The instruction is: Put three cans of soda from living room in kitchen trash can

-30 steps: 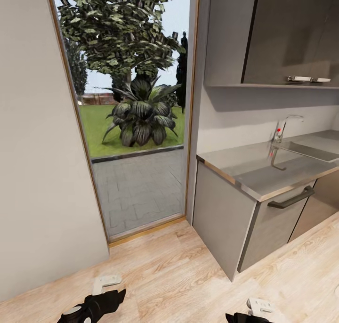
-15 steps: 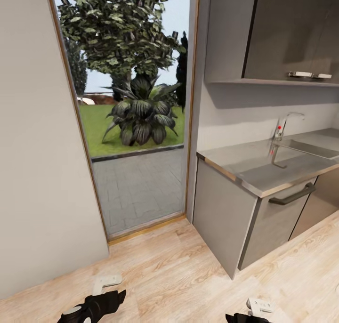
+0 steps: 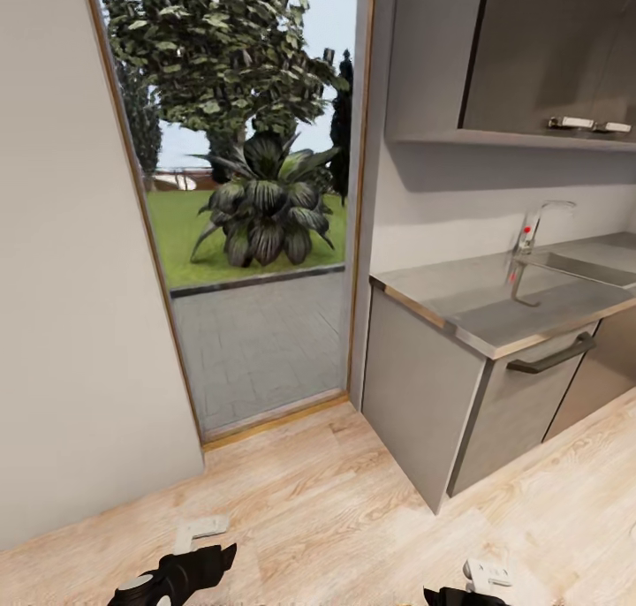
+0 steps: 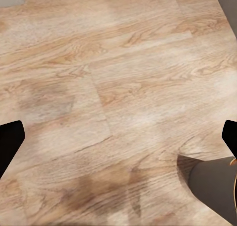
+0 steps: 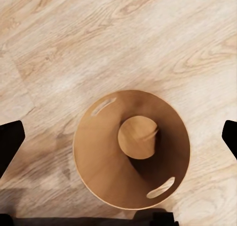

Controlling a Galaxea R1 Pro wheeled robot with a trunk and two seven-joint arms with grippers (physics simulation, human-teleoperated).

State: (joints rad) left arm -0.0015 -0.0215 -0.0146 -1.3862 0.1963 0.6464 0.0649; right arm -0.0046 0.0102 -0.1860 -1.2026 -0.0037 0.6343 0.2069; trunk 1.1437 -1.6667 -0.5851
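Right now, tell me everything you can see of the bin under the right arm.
The bin is round and tapered, seen from straight above in the right wrist view. It looks like glossy coppery-brown material, with two slot handles cut near the rim on opposite sides and a small round bottom. It stands upright on the pale wood floor. Nothing lies inside it and nothing touches it besides the floor.

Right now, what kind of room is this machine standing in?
Most likely a kitchen: a grey counter with a sink and tap, dark cabinets above, and a glass door facing a garden. A brown bin stands on the wood floor.
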